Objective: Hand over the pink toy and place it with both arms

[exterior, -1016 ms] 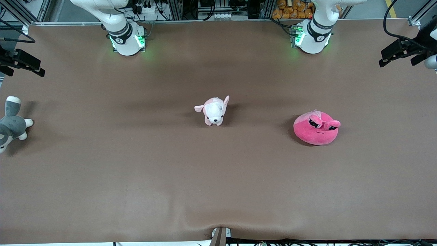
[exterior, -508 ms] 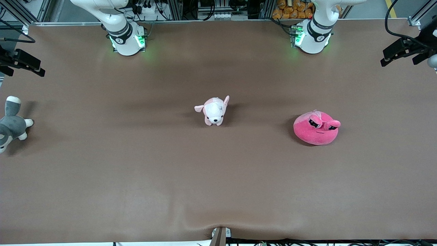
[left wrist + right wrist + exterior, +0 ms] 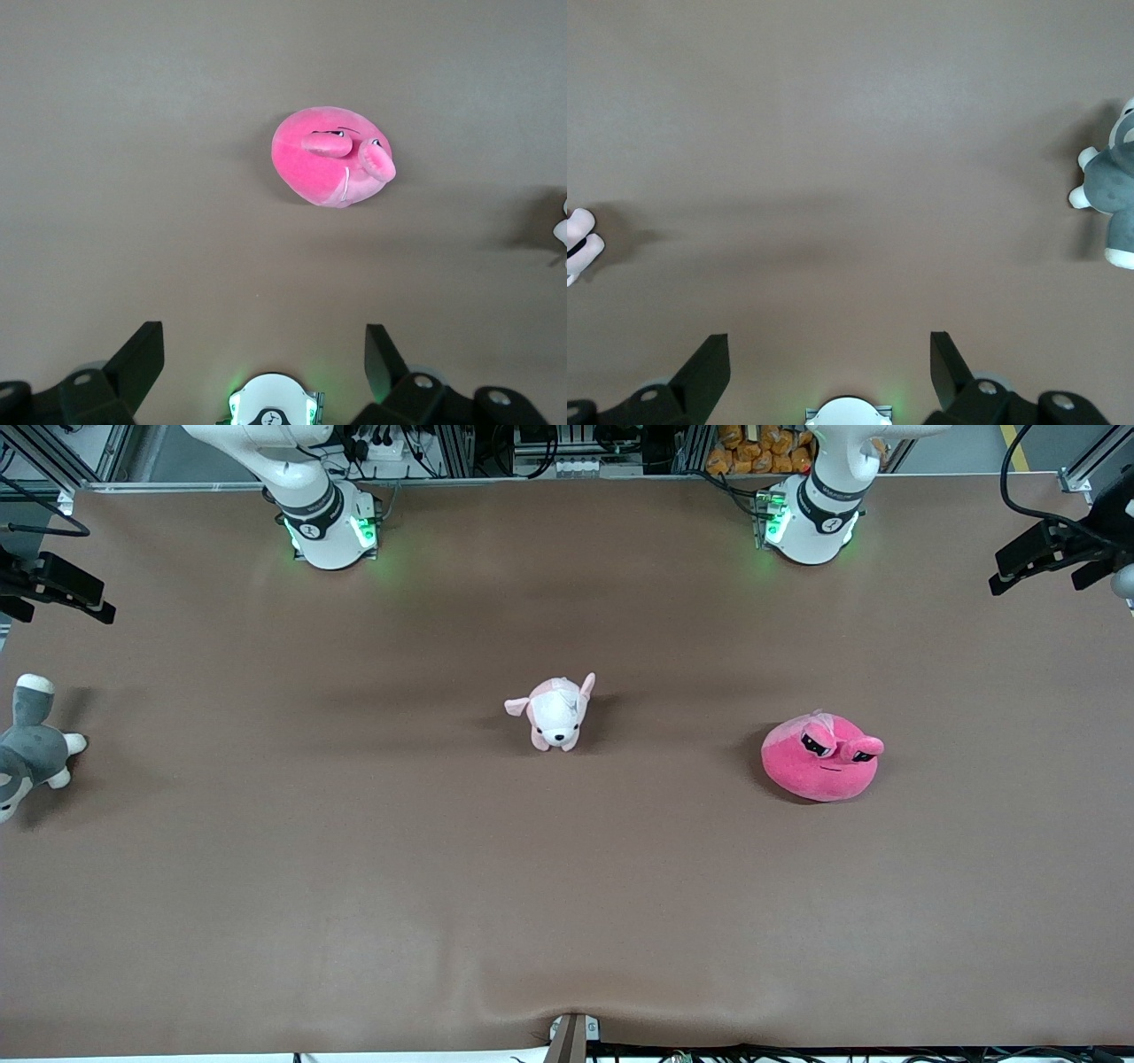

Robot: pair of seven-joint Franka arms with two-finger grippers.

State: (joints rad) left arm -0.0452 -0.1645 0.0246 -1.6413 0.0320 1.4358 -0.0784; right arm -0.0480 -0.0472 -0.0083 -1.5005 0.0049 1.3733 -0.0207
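Observation:
The pink toy [image 3: 821, 762] is a round hot-pink plush with two eye stalks. It lies on the brown table toward the left arm's end, nearer the front camera than that arm's base [image 3: 811, 522]. In the left wrist view the pink toy [image 3: 332, 157] lies well below, apart from the fingers. My left gripper [image 3: 263, 329] hangs high over bare table between its base and the toy, open and empty; it shows at the front view's edge [image 3: 1032, 591]. My right gripper [image 3: 828, 337] waits high over bare table, open and empty, at the other edge [image 3: 75, 617].
A small white and pale-pink dog plush [image 3: 556, 714] stands mid-table. A grey and white plush [image 3: 27, 748] lies at the right arm's end, also in the right wrist view [image 3: 1112, 190]. The right arm's base [image 3: 328, 527] stands at the table's back edge.
The left gripper has drifted slightly toward its own end of the table. The toys and the right gripper have not visibly moved.

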